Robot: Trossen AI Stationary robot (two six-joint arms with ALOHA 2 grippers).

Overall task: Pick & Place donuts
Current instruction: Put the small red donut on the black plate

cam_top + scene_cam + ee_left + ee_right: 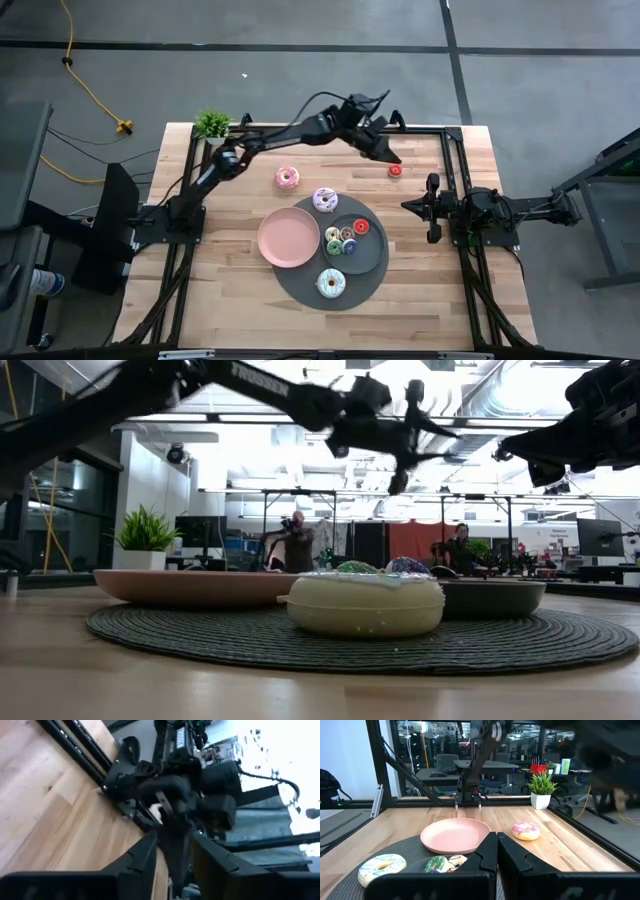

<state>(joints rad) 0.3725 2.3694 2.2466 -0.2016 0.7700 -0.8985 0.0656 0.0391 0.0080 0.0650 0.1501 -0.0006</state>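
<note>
Two fingers of the left gripper point(390, 155), slightly parted and empty, hang at upper right of centre in the high view, just above-left of the red donut point(396, 170). Reaching for the pink donut looks like the step; next, descend and straddle it. The right gripper point(432, 208) waits pressed together, centre-right.

White "TROSSEN" lettering on the dark left arm point(262, 377) in the low view, upper part of the picture, running along the arm link, no other text, label, number or sign readable in any view
</note>
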